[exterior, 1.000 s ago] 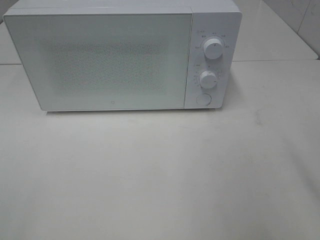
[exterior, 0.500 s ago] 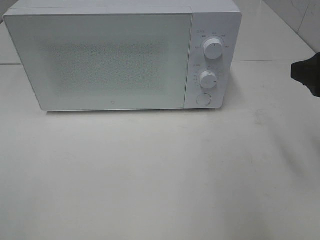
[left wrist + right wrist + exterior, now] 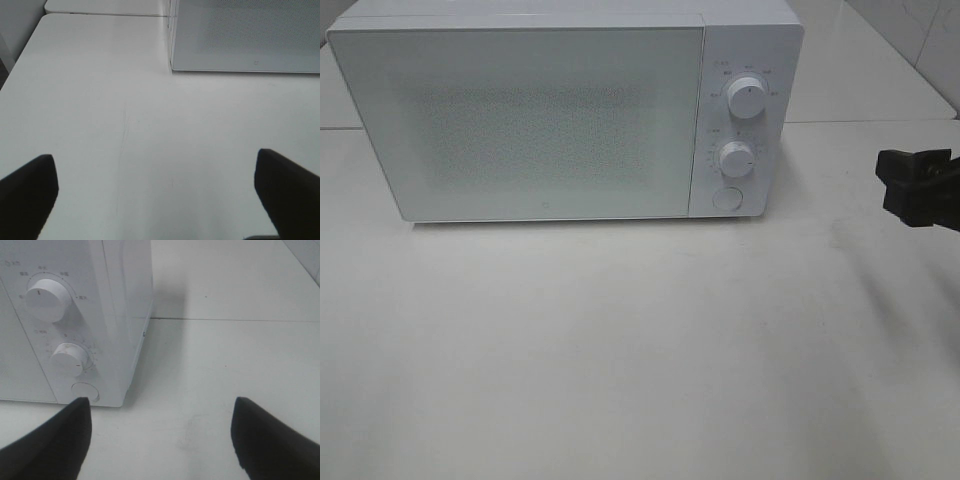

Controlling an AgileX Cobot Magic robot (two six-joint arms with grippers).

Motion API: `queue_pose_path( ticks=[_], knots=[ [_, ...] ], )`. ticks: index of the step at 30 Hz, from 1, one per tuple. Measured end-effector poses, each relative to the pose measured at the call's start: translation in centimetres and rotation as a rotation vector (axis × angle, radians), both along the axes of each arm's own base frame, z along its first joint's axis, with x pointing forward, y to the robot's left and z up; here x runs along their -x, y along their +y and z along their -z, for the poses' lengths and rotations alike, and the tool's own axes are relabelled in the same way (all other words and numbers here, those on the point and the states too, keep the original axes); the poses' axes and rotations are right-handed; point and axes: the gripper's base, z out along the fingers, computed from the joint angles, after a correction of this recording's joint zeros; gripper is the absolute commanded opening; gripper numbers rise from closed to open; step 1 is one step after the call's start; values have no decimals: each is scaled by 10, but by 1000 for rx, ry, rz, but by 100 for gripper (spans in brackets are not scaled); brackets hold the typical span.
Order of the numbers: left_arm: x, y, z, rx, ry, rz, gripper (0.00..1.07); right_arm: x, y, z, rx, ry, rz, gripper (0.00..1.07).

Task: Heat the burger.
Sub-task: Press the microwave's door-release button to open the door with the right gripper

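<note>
Burger out of sight in all three views, so no telling where it sits. From the high camera: white microwave (image 3: 520, 120) at the back of a pale table (image 3: 640, 350), door (image 3: 520, 150) shut, control panel (image 3: 745, 60) on the end nearer the right gripper (image 3: 898, 185). On that panel, upper dial (image 3: 747, 98) over lower dial (image 3: 735, 158), with round button (image 3: 726, 198) lowest. Right gripper black, at the frame's edge, above the table, well apart from the panel and roughly level with the lower dial and round button, tips pointed toward the microwave. From the left wrist camera: left gripper (image 3: 154, 165) released, its two dark fingers (image 3: 30, 190) spread wide, only bare tabletop with faint scratch marks between them, nothing grasped. Ahead of the tips and off to one side, a lower corner of the microwave door with its dotted window, well apart from the gripper. From the right wrist camera: right gripper likewise released, dark fingers (image 3: 60, 440) far apart, nothing held, bare table between them. Control panel ahead of one finger: round button just beyond that fingertip, lower dial farther on, upper dial farthest. Microwave's side wall and open tabletop ahead of the gap and the other finger.
</note>
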Motion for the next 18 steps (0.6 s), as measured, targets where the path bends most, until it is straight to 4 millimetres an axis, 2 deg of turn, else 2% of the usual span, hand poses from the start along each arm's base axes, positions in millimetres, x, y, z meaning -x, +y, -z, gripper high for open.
queue_pose_path(
  ticks=[8, 12, 18],
  knots=[
    [0, 0, 0, 0, 0, 0, 100, 4, -6, 19, -6, -8, 68, 75],
    [0, 0, 0, 0, 0, 0, 100, 5, -7, 20, -18, -9, 85, 75],
    [0, 0, 0, 0, 0, 0, 100, 7, 10, 19, -2, -28, 28, 75]
  ],
)
